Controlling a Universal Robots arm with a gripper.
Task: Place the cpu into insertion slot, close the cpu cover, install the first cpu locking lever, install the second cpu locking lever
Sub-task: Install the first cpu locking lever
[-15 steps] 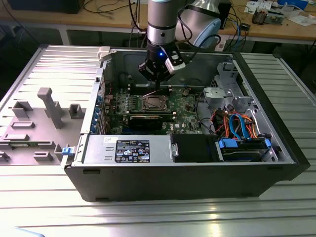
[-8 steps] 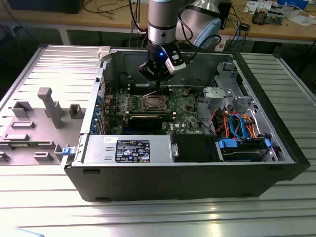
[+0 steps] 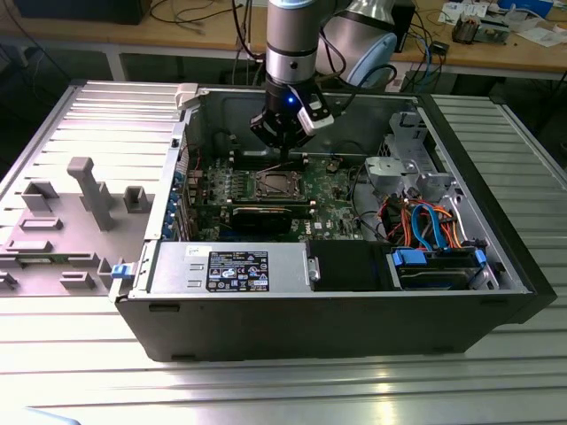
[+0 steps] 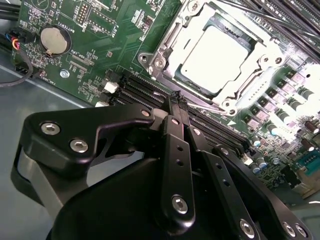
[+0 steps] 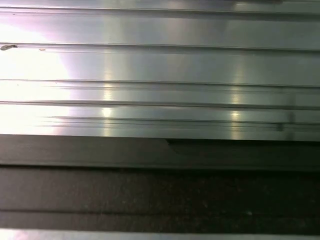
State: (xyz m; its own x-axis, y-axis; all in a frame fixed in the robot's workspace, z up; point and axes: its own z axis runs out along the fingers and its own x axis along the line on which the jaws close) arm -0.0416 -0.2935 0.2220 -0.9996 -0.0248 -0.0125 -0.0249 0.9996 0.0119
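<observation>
Ribbed aluminium table [image 3: 292, 390] carries open black computer case [image 3: 337, 323] at centre; grey fixture block [image 3: 66, 217] with upright posts lies just beside case, toward exterior view's left.

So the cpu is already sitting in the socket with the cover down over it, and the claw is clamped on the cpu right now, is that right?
Not quite. The claw is not on the cpu: in the second wrist view its fingers are shut together on nothing, apart from the socket. The rest holds: the cpu sits in the insertion slot with the cpu cover down over it.
</observation>
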